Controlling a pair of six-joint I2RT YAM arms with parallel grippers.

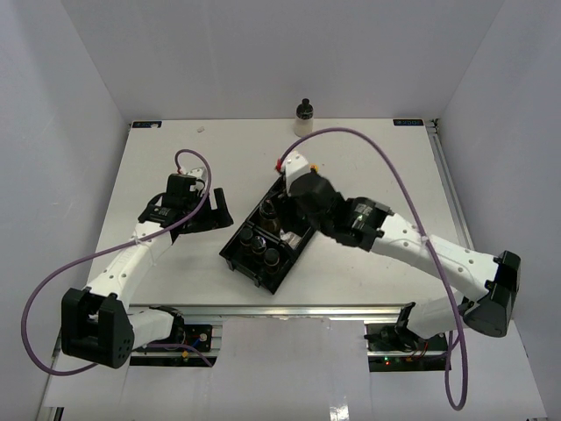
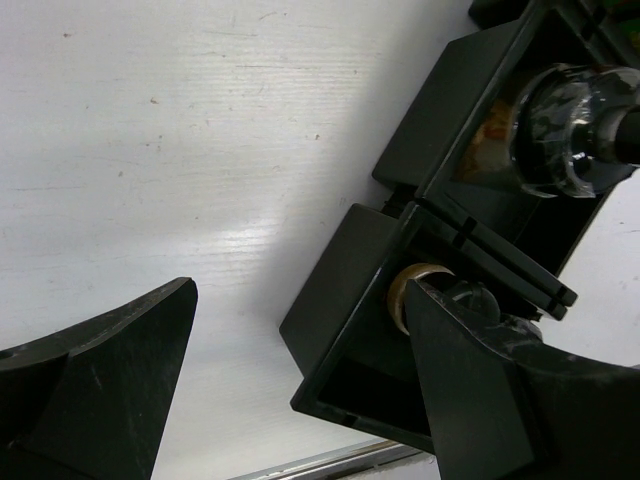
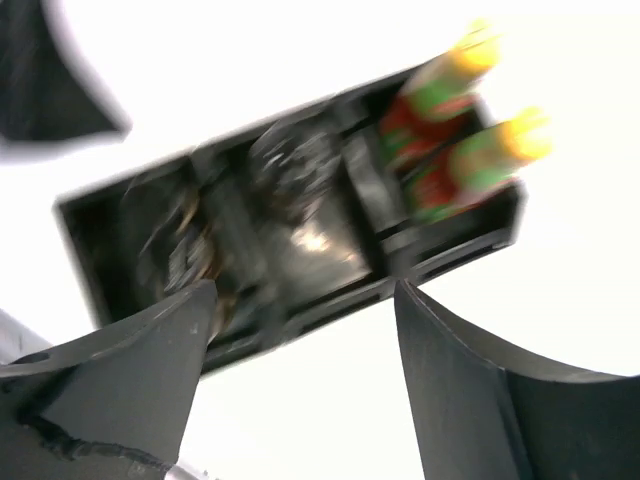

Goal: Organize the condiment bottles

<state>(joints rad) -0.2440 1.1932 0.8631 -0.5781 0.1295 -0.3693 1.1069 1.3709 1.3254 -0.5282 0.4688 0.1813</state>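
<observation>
I count two red sauce bottles (image 3: 440,90), one cream bottle (image 1: 304,118), one tray (image 1: 230,253); dark jars (image 1: 261,246) too hidden to number

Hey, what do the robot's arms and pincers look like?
The left arm and right arm have white links with black joints. A purple cable loops along each. The left pincer and right pincer are black, with broad wedge-shaped fingers. No markings are readable.

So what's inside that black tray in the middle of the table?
Dark jars fill the near end of the tray, and the right wrist view shows two yellow-capped red-sauce bottles at the other end. From above, the right end effector mostly hides those.
</observation>
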